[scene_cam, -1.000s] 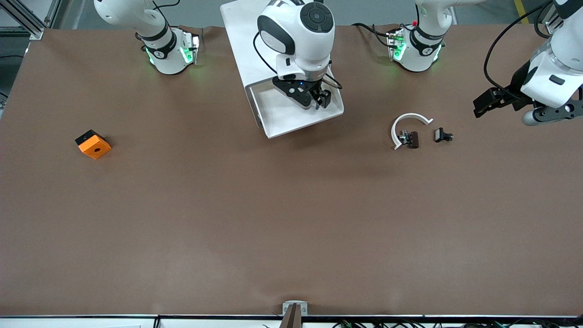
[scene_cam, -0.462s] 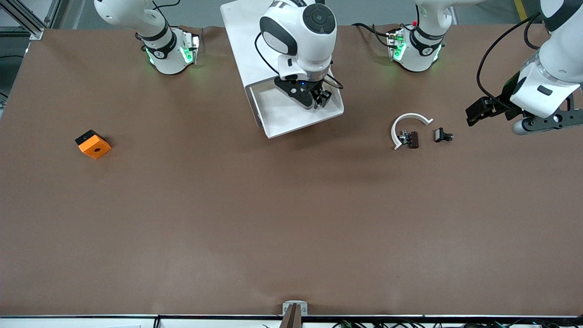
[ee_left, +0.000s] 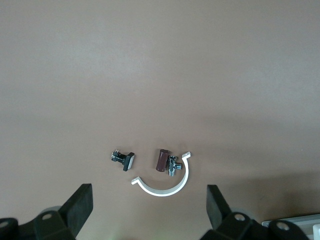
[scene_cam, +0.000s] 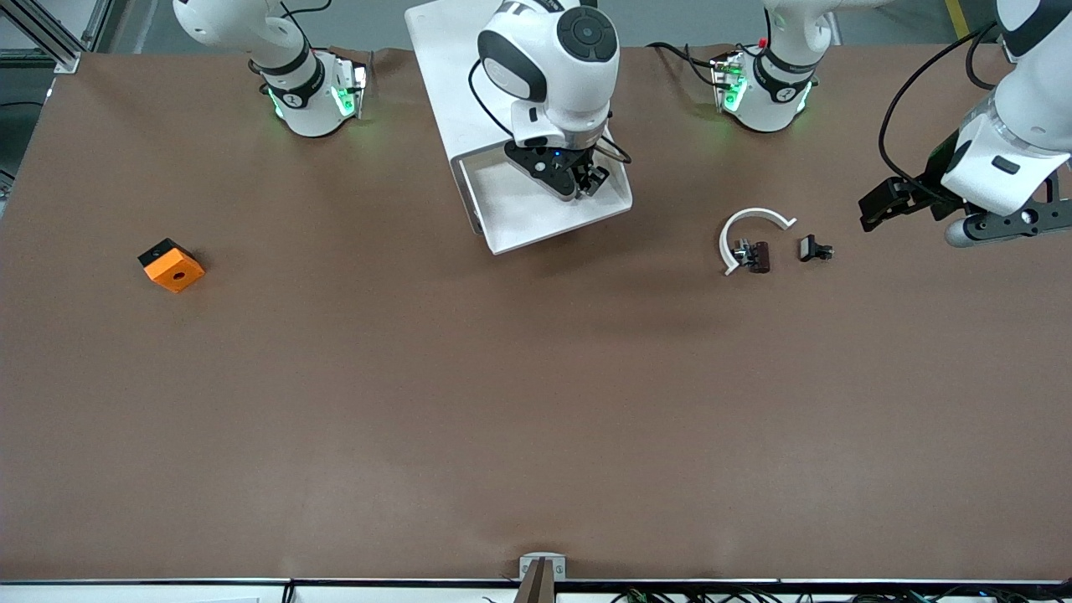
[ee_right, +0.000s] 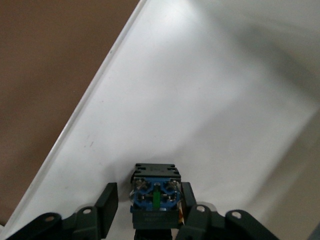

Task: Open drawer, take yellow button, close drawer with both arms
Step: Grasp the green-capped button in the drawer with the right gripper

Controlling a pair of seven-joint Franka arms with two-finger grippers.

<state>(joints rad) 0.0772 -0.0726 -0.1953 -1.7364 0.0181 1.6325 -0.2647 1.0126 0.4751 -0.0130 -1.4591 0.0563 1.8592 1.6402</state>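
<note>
Right gripper [ee_right: 150, 202] jaws narrowed, pinching button [ee_right: 155, 192] in drawer [scene_cam: 511, 222]; left gripper [ee_left: 150, 210] spread.

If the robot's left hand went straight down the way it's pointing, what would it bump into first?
Probably the bare brown table. The left hand hangs open above it, pointing down. The white curved piece and two small dark parts lie near its line, so it might touch those; depth is unclear.

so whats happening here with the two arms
The top drawer of the white cabinet is pulled out. The right gripper is down inside it with its fingers on either side of the button. The left gripper waits open in the air over the small parts toward its own end of the table.
</note>
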